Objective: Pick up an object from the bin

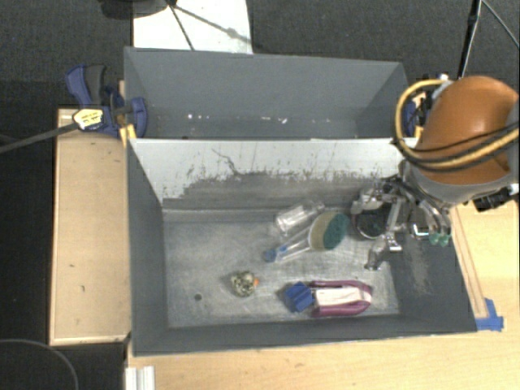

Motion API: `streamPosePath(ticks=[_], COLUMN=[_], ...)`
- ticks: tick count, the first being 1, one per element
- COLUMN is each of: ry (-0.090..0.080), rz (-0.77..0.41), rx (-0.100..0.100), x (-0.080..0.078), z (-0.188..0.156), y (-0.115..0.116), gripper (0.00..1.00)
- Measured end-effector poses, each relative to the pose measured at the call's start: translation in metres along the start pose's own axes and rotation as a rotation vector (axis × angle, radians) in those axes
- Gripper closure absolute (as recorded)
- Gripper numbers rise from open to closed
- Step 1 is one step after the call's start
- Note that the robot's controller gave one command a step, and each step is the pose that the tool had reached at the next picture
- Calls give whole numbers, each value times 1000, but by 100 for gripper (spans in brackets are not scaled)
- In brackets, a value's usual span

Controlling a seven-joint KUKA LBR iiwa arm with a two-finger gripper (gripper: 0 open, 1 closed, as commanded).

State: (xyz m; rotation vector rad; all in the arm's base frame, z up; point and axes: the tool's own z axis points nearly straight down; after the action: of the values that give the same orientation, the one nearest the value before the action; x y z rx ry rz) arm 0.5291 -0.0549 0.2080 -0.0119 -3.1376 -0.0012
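The gripper (381, 247) is hanging low over the right side of the grey bin (260, 96); whether it is spread or closed cannot be told. Just to its left, a round green-and-tan disc (328, 231) is lying against a clear plastic cup (296, 216) tipped on its side. A blue-and-purple packet (329, 297) is lying near the front wall, with a small crumpled ball (242, 283) to its left.

A robotics lab: cabled robot arm (467, 128) over a grey metal bin (260, 96)
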Motion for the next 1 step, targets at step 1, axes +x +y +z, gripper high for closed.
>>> streamPosePath(ticks=[1], ry=[-3], rz=[-22], rx=[-1], x=[-46], z=[131], y=[29], gripper=[0])
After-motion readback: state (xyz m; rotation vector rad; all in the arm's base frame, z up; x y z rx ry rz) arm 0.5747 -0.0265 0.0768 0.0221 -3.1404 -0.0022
